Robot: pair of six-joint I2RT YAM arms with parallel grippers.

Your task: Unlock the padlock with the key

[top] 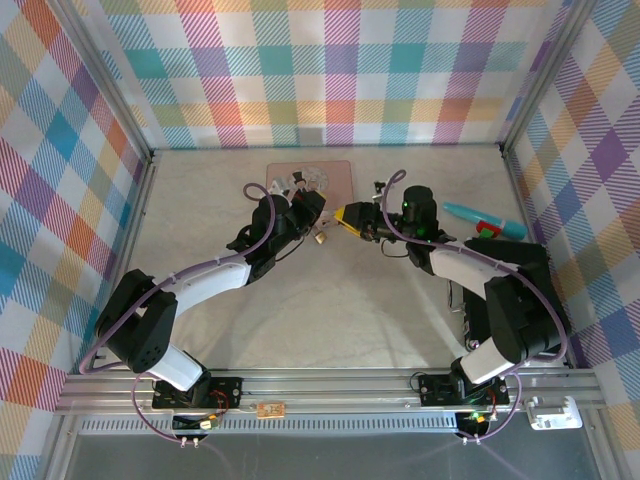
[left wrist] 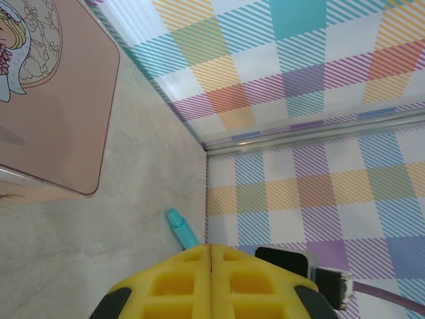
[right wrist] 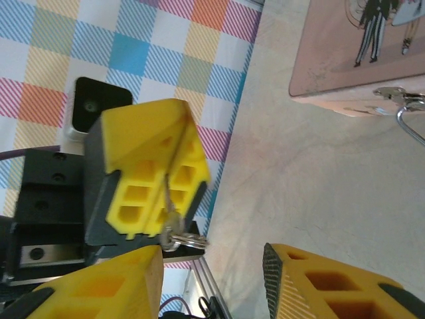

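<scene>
The worktop (top: 330, 300) is a pale, faintly marbled surface, closed in at the back and both sides by plaid panels (top: 340, 70). A flat pink tin (top: 335, 175) lies on it at the far middle, close to the back panel, its pictured lid facing up. A teal and red pen (top: 482, 219) lies on it at the right, near the right panel and well apart from the tin.
</scene>
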